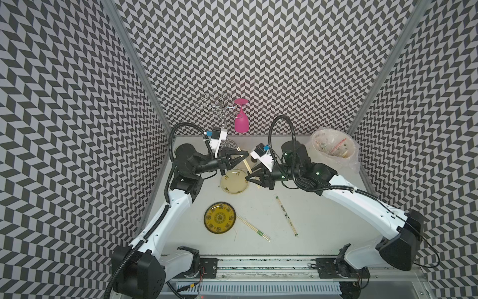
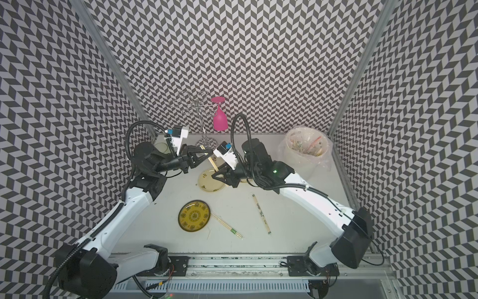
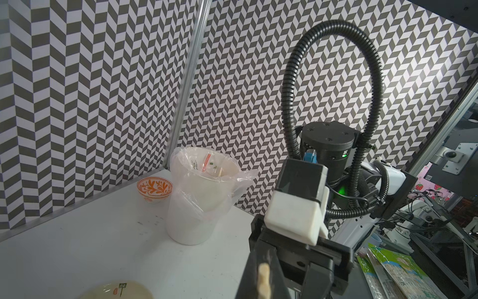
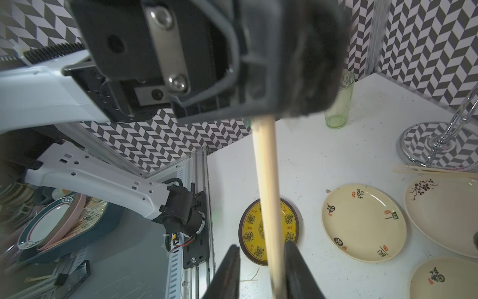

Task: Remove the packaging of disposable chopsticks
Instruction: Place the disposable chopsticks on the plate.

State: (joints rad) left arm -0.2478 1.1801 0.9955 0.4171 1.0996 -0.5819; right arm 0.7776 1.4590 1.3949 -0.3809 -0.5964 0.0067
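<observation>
Between my pincers, both top views: chopsticks [image 1: 247, 167] [image 2: 213, 163], long axis slanting. The far end is clenched in my left pincer [image 1: 243, 155] [image 2: 207, 154], the near end sits at my right pincer [image 1: 248, 178] [image 2: 215, 176]. Cream plate [image 1: 234, 185] lies just beside the right tips.

Left wrist view: a pale blunt end of the chopsticks [image 3: 263, 282] shows close up.

Right wrist view: chopsticks [image 4: 267, 181] run straight from left pincer [image 4: 263, 111] into right pincer [image 4: 261, 244]. They lean on one finger [image 4: 294, 259] with a gap to the other, so the jaws are apart and not gripping.
</observation>
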